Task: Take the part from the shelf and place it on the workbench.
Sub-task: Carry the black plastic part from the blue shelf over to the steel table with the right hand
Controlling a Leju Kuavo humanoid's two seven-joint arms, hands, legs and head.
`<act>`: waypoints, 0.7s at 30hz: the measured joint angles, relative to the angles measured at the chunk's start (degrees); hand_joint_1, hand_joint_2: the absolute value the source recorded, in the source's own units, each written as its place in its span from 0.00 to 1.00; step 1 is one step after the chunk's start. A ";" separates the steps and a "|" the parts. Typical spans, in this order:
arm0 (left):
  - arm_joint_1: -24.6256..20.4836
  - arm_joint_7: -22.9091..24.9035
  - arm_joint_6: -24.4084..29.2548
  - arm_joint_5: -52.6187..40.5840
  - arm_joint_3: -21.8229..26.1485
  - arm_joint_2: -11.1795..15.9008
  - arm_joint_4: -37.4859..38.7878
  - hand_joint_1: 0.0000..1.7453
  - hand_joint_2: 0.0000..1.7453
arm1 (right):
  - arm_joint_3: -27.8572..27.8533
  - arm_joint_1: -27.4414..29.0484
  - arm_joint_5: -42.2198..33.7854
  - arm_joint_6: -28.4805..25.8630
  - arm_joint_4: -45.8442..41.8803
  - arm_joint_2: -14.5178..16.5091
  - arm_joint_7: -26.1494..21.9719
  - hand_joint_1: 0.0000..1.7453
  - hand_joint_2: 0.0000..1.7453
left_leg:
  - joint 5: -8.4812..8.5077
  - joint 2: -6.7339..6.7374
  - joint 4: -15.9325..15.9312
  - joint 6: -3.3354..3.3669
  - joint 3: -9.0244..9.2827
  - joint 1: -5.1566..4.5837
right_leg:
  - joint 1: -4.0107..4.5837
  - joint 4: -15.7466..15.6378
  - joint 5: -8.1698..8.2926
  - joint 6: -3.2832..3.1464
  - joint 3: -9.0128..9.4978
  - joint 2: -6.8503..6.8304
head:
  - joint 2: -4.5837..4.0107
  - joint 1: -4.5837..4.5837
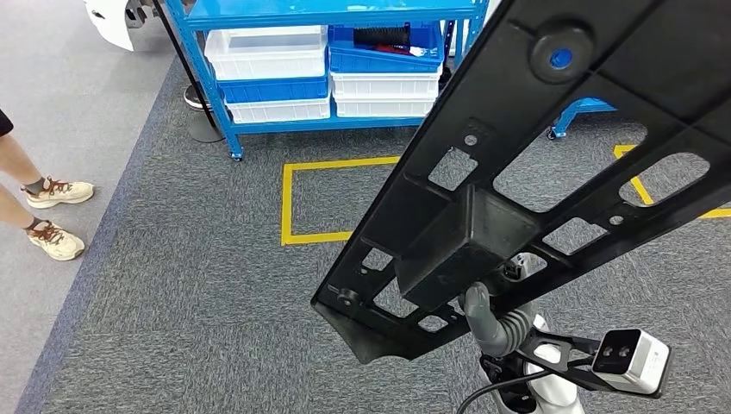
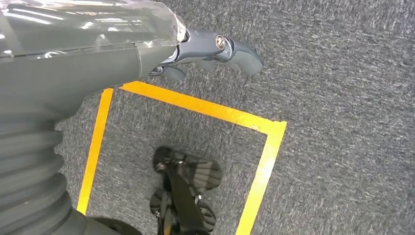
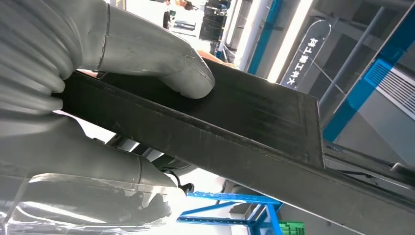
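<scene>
Nearest you, the right hand grips the part: in the right wrist view its thick thumb presses flat on one face of the black panel while the rest of the hand closes against the opposite side, so the panel is pinched between them. In the head view you see that part as a long black plastic frame with cut-out windows and a boxy block near its middle, held up in the air and slanting from the lower middle of the picture to the upper right.

The left hand hangs over the grey carpet, fingers open, holding nothing.

Further out, yellow tape marks a rectangle on the carpet. Beyond it stands the blue shelf with white and blue bins, and a person's feet are at the left edge.
</scene>
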 joint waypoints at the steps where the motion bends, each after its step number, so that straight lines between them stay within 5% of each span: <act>1: 0.04 0.00 0.00 0.00 0.00 0.01 0.00 0.00 1.00 | 0.00 0.09 0.01 0.00 -0.03 0.04 0.00 1.00 1.00 | -1.07 0.00 3.23 -0.14 -1.42 0.07 | 0.03 0.05 0.05 -0.01 -0.12 0.00 | 0.00 0.00; 3: 0.09 0.00 0.00 0.00 0.00 0.02 0.00 0.00 1.00 | 0.00 0.24 0.01 0.00 -0.03 0.09 0.00 1.00 1.00 | 0.10 0.01 3.55 -0.25 -1.39 0.20 | 0.01 0.20 0.13 0.05 -0.23 0.03 | 0.00 0.00; 5: 0.07 -0.01 0.00 -0.01 0.00 0.05 0.00 0.00 1.00 | -0.01 0.31 0.09 -0.05 -0.14 0.13 -0.19 1.00 1.00 | 4.04 0.00 -3.78 -0.17 2.20 0.37 | -0.01 0.44 0.12 0.27 -0.25 0.10 | 0.00 0.00; 7: -0.02 -0.05 0.00 -0.02 0.00 0.08 0.00 0.00 1.00 | -0.15 0.40 0.17 -0.16 -0.54 0.14 -0.68 1.00 1.00 | 6.23 -0.05 -10.23 0.17 5.12 0.28 | 0.19 0.87 0.13 0.83 -0.54 0.19 | 0.00 0.00; 11: -0.02 -0.19 0.05 0.19 0.02 0.09 0.00 0.00 1.00 | -1.09 0.87 -0.57 0.29 -1.65 0.14 -1.61 1.00 1.00 | 6.83 0.06 -11.66 1.55 5.29 0.16 | 0.26 1.25 0.32 2.23 -1.25 0.42 | 0.00 0.00; 13: -0.10 -0.27 0.12 0.47 0.10 0.09 0.00 0.00 1.00 | -1.75 0.85 -0.91 0.76 -2.09 0.13 -1.71 1.00 1.00 | 7.32 0.50 -12.01 2.40 5.09 0.29 | 0.09 4.34 -1.97 2.74 -2.64 0.47 | 0.00 0.00; 15: -0.15 -0.33 0.14 0.69 0.26 0.13 0.00 0.00 1.00 | -2.26 0.77 -0.95 1.06 -2.33 0.11 -1.50 1.00 1.00 | 7.55 1.08 -12.01 2.88 4.71 0.17 | -0.02 11.64 -5.99 3.10 -5.84 0.43 | 0.00 0.00; 17: -0.09 -0.44 0.02 0.74 0.38 0.24 0.00 0.00 1.00 | -2.59 0.76 -0.70 0.80 -2.37 0.09 -1.14 1.00 1.00 | 7.65 1.79 -11.91 3.05 4.39 -0.01 | -0.05 17.15 -7.81 3.26 -8.12 0.38 | 0.00 0.00; 19: -0.10 -0.65 -0.15 0.74 0.43 0.33 0.00 0.00 1.00 | -2.83 0.74 -0.48 -0.07 -2.55 0.01 -0.98 1.00 1.00 | 7.65 2.51 -11.77 3.05 4.32 -0.15 | -0.01 14.13 -5.49 3.01 -6.08 0.00 | 0.00 0.00; 21: -0.14 -0.92 -0.23 0.76 0.53 0.35 0.00 0.00 1.00 | -2.99 0.62 -0.48 -0.98 -3.04 -0.15 -0.99 1.00 1.00 | 7.57 3.17 -11.63 2.88 4.41 -0.42 | 0.38 5.94 -2.26 2.32 -1.54 -2.01 | 0.00 0.00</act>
